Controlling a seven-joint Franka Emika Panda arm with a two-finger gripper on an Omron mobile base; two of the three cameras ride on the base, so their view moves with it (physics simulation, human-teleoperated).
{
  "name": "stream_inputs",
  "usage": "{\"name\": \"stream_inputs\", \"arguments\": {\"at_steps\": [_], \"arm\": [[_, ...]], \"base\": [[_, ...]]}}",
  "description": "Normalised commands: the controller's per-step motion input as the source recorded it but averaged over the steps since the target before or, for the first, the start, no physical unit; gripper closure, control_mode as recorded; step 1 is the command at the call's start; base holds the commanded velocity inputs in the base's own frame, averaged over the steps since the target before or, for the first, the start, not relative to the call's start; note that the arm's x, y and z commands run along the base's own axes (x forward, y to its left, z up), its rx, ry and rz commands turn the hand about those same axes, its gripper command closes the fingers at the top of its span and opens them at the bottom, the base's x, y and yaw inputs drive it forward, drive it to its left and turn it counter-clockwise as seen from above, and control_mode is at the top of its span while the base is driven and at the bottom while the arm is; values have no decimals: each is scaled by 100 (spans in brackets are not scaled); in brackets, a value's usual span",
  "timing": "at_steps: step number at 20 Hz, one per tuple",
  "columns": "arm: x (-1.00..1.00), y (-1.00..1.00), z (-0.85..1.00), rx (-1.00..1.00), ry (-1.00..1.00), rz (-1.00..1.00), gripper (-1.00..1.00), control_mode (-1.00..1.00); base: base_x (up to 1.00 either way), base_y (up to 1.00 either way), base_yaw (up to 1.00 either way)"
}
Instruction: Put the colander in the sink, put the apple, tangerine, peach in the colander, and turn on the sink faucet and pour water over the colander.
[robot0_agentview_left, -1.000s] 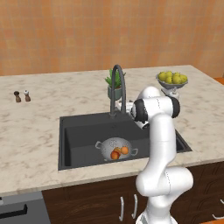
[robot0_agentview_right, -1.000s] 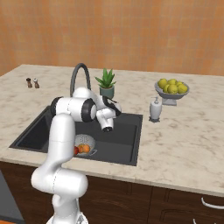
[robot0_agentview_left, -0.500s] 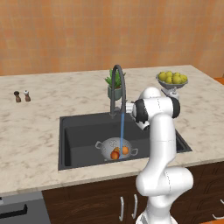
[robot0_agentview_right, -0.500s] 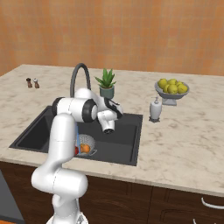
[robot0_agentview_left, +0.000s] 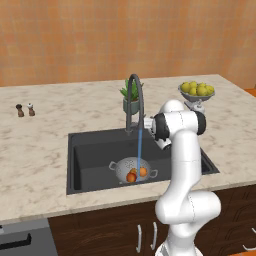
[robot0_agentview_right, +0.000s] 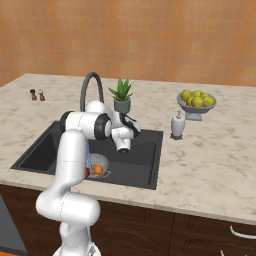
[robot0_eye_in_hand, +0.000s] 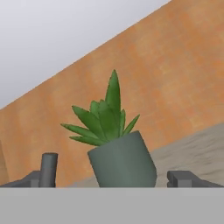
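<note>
Marble counter (robot0_agentview_left: 45, 150) holds the sink (robot0_agentview_left: 87, 165), where water (robot0_agentview_left: 139, 145) already pours from the sink faucet (robot0_agentview_left: 135, 102) over the fruit-filled colander (robot0_agentview_left: 131, 169), so the claw (robot0_eye_in_hand: 114, 178), wide open and empty, judging by this, only needs to draw clear.

It was a kitchen: a marble tabletop (robot0_agentview_left: 45, 145) held a dark sink (robot0_agentview_left: 90, 150) and faucet (robot0_agentview_left: 135, 100), with wooden cabinets (robot0_agentview_right: 200, 235) below.

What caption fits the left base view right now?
Water streams from the sink faucet onto the fruit-filled colander in the sink.
</note>
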Motion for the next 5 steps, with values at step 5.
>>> {"name": "stream_inputs", "arguments": {"at_steps": [5], "arm": [[1, -61, 0, 4, 6, 0, -100, -100]], "base": [[0, 0, 0]]}}
